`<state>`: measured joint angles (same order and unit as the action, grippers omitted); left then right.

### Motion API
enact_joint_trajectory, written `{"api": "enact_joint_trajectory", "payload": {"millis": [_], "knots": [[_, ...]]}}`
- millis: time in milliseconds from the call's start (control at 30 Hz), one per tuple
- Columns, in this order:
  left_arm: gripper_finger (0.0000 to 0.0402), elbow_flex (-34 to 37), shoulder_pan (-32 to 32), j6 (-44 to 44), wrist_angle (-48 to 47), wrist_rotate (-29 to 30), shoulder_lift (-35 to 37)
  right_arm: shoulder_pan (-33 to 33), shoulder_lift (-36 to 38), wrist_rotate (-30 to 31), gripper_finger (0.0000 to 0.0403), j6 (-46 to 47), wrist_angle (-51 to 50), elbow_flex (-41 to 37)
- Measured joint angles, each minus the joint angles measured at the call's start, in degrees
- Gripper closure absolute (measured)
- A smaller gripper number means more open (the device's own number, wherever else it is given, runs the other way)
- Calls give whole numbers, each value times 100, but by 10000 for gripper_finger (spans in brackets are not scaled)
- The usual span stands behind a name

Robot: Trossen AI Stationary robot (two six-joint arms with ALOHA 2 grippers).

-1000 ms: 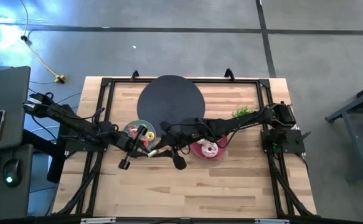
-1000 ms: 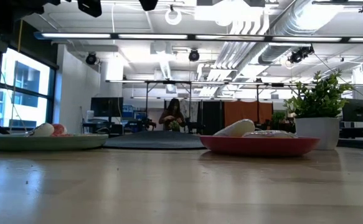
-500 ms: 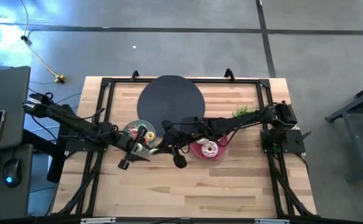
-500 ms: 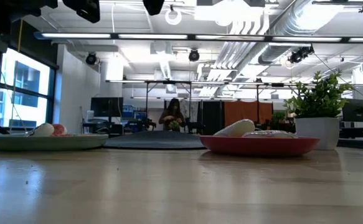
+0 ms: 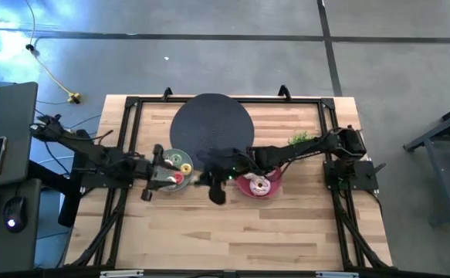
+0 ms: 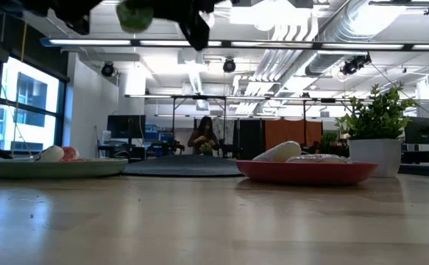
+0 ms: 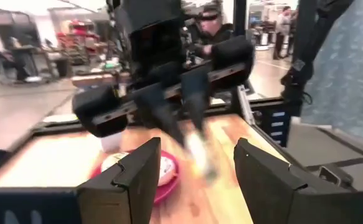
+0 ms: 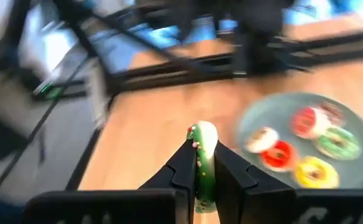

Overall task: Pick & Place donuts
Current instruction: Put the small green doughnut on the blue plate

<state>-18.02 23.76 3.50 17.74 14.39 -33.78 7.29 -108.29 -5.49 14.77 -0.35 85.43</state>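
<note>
My right gripper (image 8: 204, 169) is shut on a mint-green iced donut (image 8: 205, 140) in the air between the two plates (image 5: 204, 181); the low view shows it high up (image 6: 135, 15). The grey-green plate (image 8: 349, 118) holds several donuts, among them a red one (image 8: 279, 154) and a yellow one (image 8: 314, 172). My left gripper (image 7: 197, 180) stands open above that plate's left part (image 5: 165, 168), facing the right gripper with nothing between its fingers. The pink plate (image 5: 248, 192) carries a pink-and-white donut (image 5: 260, 185). My right gripper pinches the mint-green donut between its two fingers, one on each flat face (image 8: 201, 163). The donut stands on edge and sticks out past the fingertips. The fingers slant downward, pointing toward the table's left. The donut is lifted clear of table and plates.
A round black mat (image 5: 211, 127) lies at the far middle. A small potted plant (image 6: 376, 118) stands far right, behind the pink plate (image 6: 302, 174). Bare wood stretches along the near half of the table (image 5: 232, 239).
My left gripper has drawn back from the right gripper toward the table's left and a little toward the far edge, ending over the grey-green plate. The right gripper has stayed between the plates, and the green donut now shows at the top of the low view.
</note>
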Motion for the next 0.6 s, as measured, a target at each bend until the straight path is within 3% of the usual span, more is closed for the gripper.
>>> {"api": "enact_joint_trajectory", "payload": {"millis": [67, 200, 400, 600], "knots": [[205, 0, 357, 133, -174, 437, 273, -118, 0, 256, 371, 551, -28, 0], [211, -155, 1215, 440, -39, 1161, 296, -370, -203, 78, 371, 1429, 232, 4], [252, -1291, 2295, 1747, 274, 1218, -589, -569, -982, -401, 370, 2507, 1271, 81], [284, -2534, 2897, 2873, -147, 1528, -1387, -562, -2101, -920, 359, 2401, 957, 1573]]}}
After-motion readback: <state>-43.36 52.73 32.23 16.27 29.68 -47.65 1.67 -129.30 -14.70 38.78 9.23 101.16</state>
